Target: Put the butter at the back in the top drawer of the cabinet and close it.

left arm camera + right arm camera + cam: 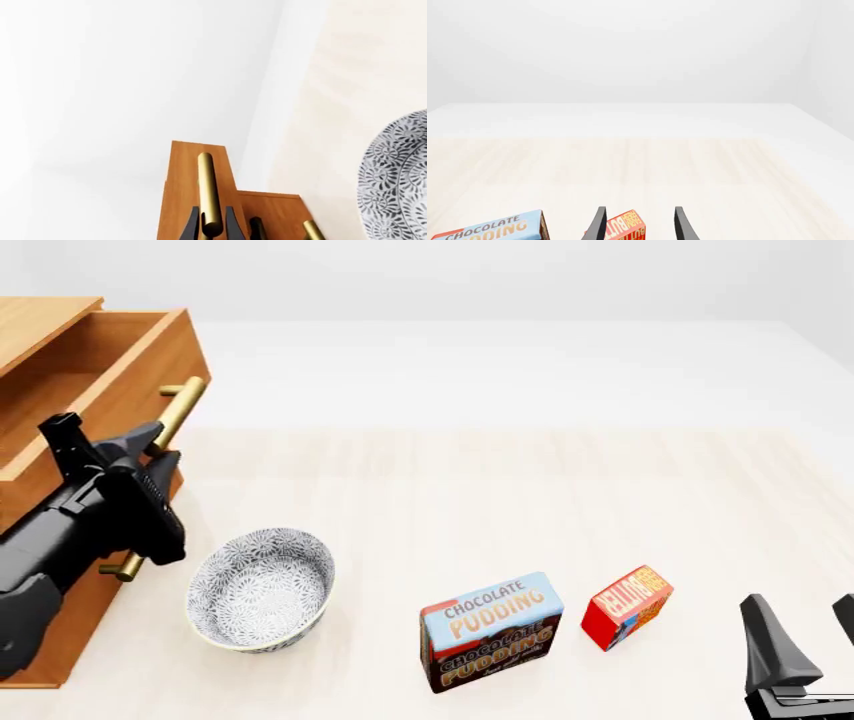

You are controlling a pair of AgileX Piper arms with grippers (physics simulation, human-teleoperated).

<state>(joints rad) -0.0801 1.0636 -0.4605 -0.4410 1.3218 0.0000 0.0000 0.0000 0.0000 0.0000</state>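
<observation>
The cabinet (40, 320) stands at the table's left. Its top drawer (182, 350) is pulled out, and its inside shows nothing in it. My left gripper (154, 448) is shut on that drawer's brass handle (182, 402). In the left wrist view the handle (208, 185) runs between the two black fingers of the left gripper (212, 220). The butter (627, 605) stands on the table right of centre, near the front. My right gripper (807, 632) is open, to the right of the butter and apart from it. In the right wrist view the butter (626, 227) lies ahead of the open right gripper (640, 212).
A patterned bowl (260, 588) sits just right of the cabinet's lower drawers, and its rim (400, 180) shows in the left wrist view. The chocolate pudding box (491, 632) stands left of the butter and shows in the right wrist view (490, 230). A lower drawer handle (120, 568) sticks out beneath my left arm.
</observation>
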